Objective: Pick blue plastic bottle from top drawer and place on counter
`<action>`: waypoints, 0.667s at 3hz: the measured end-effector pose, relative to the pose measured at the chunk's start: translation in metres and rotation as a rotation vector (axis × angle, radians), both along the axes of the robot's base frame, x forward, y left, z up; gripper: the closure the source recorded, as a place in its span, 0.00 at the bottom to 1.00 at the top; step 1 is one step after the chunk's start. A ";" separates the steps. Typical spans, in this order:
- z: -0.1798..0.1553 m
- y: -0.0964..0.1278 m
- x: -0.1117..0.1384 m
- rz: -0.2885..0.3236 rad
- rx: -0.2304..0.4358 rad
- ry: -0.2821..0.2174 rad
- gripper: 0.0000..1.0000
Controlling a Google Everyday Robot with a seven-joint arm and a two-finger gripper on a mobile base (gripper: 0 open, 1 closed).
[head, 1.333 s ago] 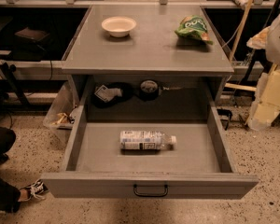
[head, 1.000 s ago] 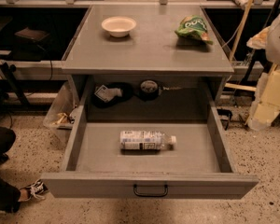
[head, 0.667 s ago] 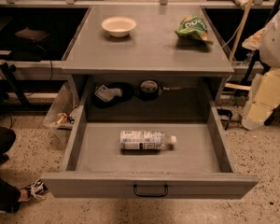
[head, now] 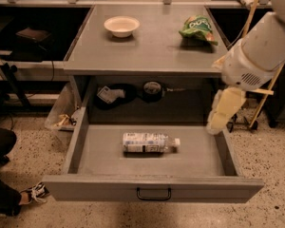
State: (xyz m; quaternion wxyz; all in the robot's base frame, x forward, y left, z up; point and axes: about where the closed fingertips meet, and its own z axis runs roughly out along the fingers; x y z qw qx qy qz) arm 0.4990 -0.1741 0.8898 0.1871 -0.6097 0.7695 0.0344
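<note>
The blue plastic bottle (head: 149, 143) lies on its side in the middle of the open top drawer (head: 152, 186), white cap pointing right. The drawer is pulled out from under the counter (head: 147, 42). My white arm (head: 256, 51) reaches in from the upper right. My gripper (head: 214, 125) hangs at its pale lower end, above the drawer's right wall, to the right of the bottle and apart from it.
A white bowl (head: 121, 25) and a green snack bag (head: 198, 28) sit on the counter. Dark items (head: 152, 89) lie in the recess behind the drawer. A person's leg and shoe (head: 19, 196) are at the lower left. A plastic bin (head: 61, 115) lies left of the cabinet.
My arm has swung left and forward, from beside the cabinet to over the drawer's right wall. The bottle and drawer have not moved.
</note>
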 end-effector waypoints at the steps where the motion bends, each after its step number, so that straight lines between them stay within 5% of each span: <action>1: -0.051 0.018 0.005 0.000 0.058 0.047 0.00; 2: -0.105 0.040 -0.001 -0.001 0.088 0.088 0.00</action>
